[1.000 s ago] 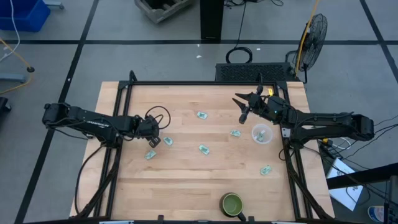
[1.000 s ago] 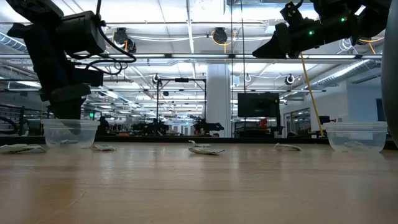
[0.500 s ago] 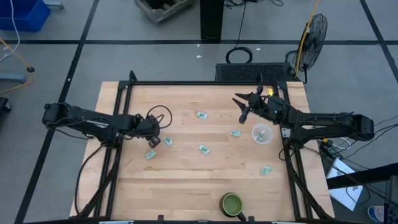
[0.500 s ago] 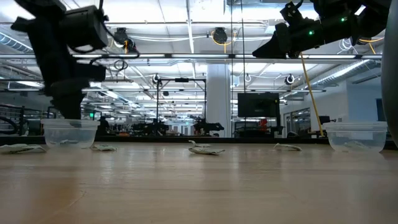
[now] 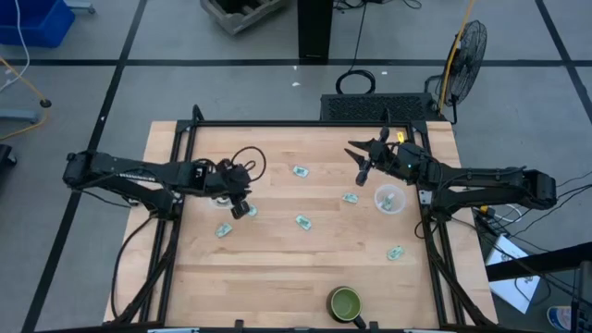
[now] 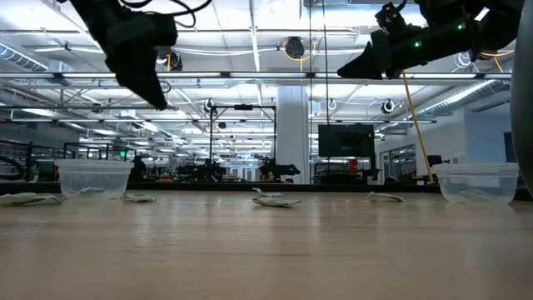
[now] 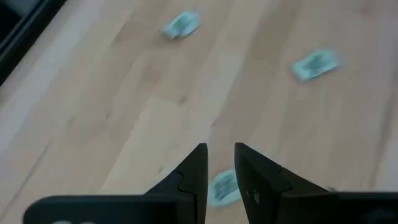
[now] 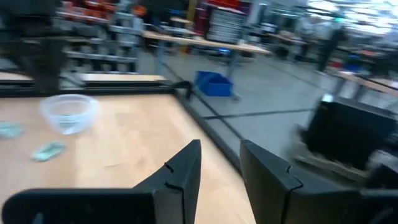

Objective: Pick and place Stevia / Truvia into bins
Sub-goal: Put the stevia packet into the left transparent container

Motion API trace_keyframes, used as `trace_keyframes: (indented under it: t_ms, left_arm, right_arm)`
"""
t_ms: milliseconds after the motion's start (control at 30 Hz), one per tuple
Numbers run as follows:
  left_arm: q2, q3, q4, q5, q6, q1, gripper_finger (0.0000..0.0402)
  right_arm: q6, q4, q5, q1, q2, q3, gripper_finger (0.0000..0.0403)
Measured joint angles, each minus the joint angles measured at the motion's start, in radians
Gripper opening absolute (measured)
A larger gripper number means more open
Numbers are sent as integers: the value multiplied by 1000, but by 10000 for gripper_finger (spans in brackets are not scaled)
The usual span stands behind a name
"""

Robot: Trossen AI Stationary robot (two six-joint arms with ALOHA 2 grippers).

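**Sorting sachets, most left to do**

Counting from above, we are seeing six sachets [image 5: 302, 221] lying loose on the wooden table [image 5: 277, 268]. The right cup [image 5: 389, 199] is holding something pale; the left cup's [image 6: 93, 177] contents we cannot tell. Our left gripper [image 5: 239, 209] is hovering above a sachet, fingers narrowly parted and empty. Our right gripper [image 5: 362, 163] is waiting raised, likewise narrow. Behind is stretching a lit workshop.

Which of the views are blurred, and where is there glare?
Left wrist view: the sachets and wood grain are smeared by motion blur. Right wrist view: the room behind is soft, while the cup reads fairly clearly. Low view: bright ceiling lights glare, leaving both arms as dark silhouettes. High view: evenly lit, sharp.
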Motion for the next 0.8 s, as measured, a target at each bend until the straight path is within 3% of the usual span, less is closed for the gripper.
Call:
trace_keyframes:
  t_ms: [167, 300, 400, 600, 800]
  left_arm:
    - [44, -10, 70, 28, 52, -1, 86]
    - [130, -10, 91, 56, 53, -1, 97]
    - [218, -10, 148, 98, 97, -4, 129]
    - [353, -10, 125, 70, 200, -7, 197]
    - [398, -10, 81, 51, 191, -19, 211]
  right_arm:
    - [-1, 3, -142, 1, 0, 0, 107]
    - [-1, -4, -141, 0, 3, 0, 123]
    - [-1, -4, -140, 0, 18, -1, 138]
    - [-1, 12, -139, 0, 65, -1, 157]
    - [-5, 34, -137, -4, 97, 0, 156]
